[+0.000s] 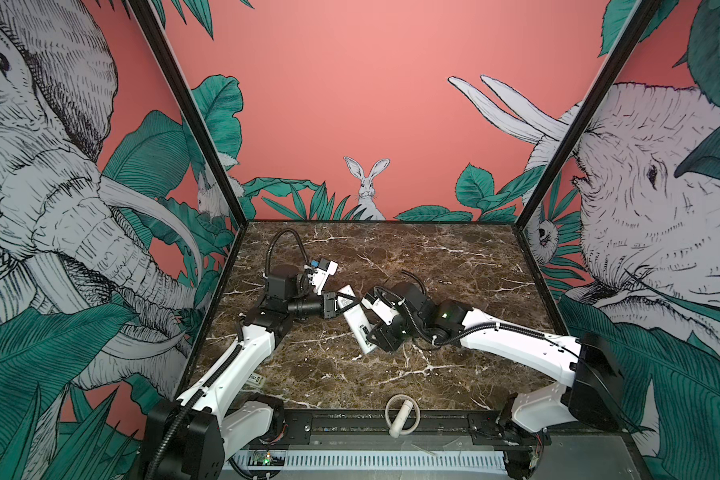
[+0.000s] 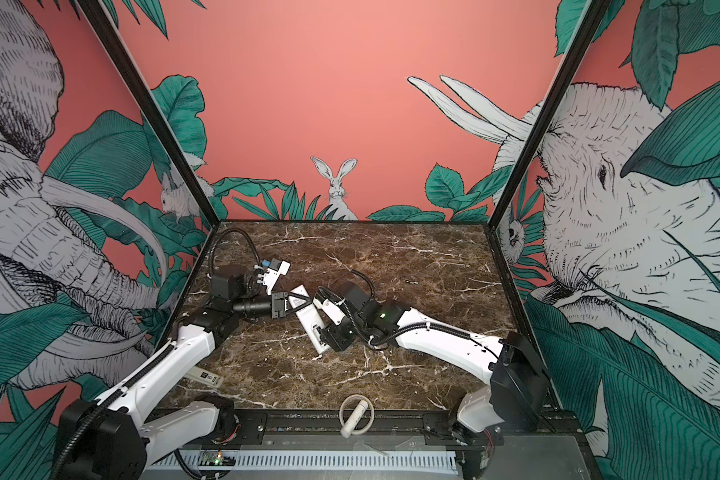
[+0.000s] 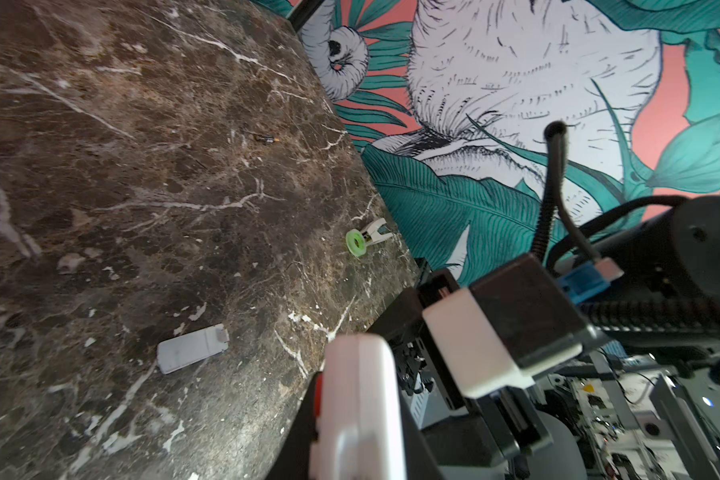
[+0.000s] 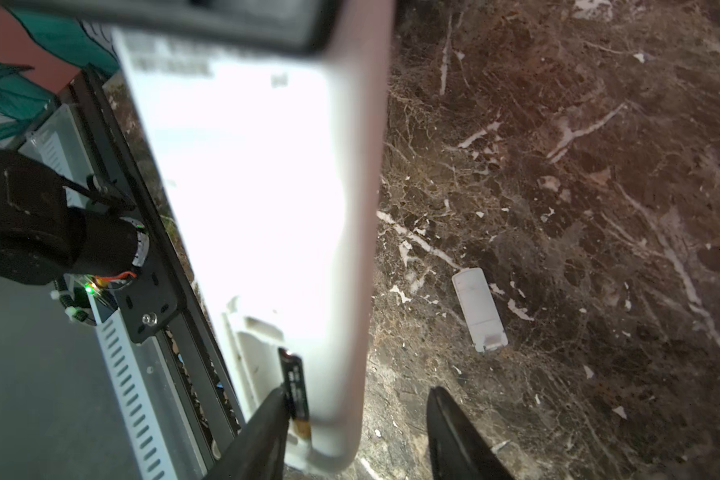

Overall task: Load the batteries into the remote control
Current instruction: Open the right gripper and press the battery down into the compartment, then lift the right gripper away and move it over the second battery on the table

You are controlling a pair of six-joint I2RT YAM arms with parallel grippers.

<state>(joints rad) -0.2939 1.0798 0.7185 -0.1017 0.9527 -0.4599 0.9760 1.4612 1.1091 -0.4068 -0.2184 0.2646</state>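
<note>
While your left tool (image 1: 347, 302) pinches the slim white plastic remote control (image 1: 358, 328) mid-frame, beware.
Right tool (image 4: 358, 392) spread: a nudge could flip out the tiny dark yellow-ended battery (image 4: 295, 382).

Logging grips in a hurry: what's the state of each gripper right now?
Left gripper: shut on the remote control.
Right gripper: open, holding nothing.

table (image 1: 454, 374): brown marble | on it: battery (image 1: 443, 282), white cover (image 3: 192, 349), green ring (image 3: 356, 243)
</note>
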